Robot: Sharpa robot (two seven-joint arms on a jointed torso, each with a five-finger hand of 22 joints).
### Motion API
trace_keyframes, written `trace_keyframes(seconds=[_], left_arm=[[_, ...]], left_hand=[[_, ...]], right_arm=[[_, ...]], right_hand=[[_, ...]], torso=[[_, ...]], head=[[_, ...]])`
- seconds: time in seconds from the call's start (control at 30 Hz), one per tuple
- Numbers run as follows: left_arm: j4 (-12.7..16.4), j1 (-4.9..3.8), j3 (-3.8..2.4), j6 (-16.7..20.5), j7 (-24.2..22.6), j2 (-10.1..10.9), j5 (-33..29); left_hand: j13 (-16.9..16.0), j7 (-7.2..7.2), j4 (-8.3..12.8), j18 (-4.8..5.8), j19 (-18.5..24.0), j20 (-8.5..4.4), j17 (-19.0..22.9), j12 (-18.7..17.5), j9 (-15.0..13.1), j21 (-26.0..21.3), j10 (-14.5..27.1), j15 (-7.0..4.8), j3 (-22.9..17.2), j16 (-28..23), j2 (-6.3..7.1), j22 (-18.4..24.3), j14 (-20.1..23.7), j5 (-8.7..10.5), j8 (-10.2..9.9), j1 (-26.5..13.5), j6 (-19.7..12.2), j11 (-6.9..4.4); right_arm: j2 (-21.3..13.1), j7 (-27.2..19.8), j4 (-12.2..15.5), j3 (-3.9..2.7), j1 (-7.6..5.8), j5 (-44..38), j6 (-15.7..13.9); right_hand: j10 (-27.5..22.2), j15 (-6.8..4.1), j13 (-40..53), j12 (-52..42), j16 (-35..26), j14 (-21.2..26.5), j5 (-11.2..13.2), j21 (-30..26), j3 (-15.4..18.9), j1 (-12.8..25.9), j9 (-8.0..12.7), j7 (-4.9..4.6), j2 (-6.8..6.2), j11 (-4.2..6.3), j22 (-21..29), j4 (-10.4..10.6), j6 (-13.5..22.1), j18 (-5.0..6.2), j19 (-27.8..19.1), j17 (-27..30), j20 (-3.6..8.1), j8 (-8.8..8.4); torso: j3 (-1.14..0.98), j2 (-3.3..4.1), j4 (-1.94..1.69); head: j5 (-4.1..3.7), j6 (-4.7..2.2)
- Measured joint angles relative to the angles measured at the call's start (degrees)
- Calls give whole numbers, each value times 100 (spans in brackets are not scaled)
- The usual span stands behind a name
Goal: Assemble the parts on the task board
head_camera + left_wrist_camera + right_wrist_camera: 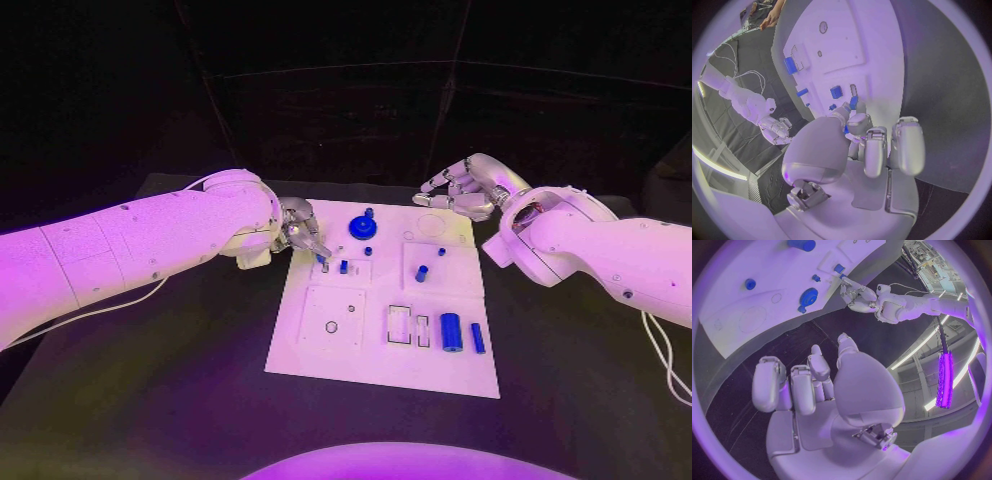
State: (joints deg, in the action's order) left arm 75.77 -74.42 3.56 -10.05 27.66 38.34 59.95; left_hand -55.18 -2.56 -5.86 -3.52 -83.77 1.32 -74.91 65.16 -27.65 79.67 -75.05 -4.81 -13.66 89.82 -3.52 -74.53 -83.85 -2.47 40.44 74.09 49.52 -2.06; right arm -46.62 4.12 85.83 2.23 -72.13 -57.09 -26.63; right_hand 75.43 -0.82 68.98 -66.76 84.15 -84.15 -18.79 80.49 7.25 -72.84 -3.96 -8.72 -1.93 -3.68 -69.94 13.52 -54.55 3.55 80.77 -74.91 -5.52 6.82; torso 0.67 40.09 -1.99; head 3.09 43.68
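The white task board (325, 345) lies in the middle of the table. Blue parts are on it: a round gear-like piece (362, 227), a short peg (421, 273), a thick cylinder (451, 332) and a thin bar (477, 338) near the front right. My left hand (300, 232) reaches over the board's left edge. In the left wrist view its thumb and a finger pinch a small blue peg (847, 128) just above the board (873, 45). Beyond the board's far right corner my right hand (462, 190) hovers, fingers loosely curved and apart, holding nothing (811, 385).
Empty recesses show on the board: a round hole (332, 327) and rectangular slots (400, 324). A second small peg (343, 266) stands beside the left fingertips. The black table (173, 380) runs around the board on all sides.
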Motion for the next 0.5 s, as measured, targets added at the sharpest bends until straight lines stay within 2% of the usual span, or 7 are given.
trace_keyframes(seconds=[0.3,0.5], left_arm=[[181,42,35,137,1,81,75],[258,71,37,201,1,89,148]], left_hand=[[0,4,51,0,0,0,0,0,-42,0,0,0,-365,0,168,-9,0,4,40,-169,4,0],[6,15,27,0,0,0,0,0,-47,0,-11,0,-404,0,195,-14,0,5,40,-197,15,12]], right_arm=[[-2,-2,-2,0,0,3,2],[-3,-2,-4,0,1,4,4]], right_hand=[[0,0,0,0,0,0,0,0,0,0,0,0,0,0,0,0,0,0,0,0,0,0],[0,0,0,0,0,0,0,0,10,0,0,0,0,0,-1,10,0,1,0,0,0,0]], torso=[[-4,7,13],[-8,12,13]], head=[[14,-9],[18,2]])
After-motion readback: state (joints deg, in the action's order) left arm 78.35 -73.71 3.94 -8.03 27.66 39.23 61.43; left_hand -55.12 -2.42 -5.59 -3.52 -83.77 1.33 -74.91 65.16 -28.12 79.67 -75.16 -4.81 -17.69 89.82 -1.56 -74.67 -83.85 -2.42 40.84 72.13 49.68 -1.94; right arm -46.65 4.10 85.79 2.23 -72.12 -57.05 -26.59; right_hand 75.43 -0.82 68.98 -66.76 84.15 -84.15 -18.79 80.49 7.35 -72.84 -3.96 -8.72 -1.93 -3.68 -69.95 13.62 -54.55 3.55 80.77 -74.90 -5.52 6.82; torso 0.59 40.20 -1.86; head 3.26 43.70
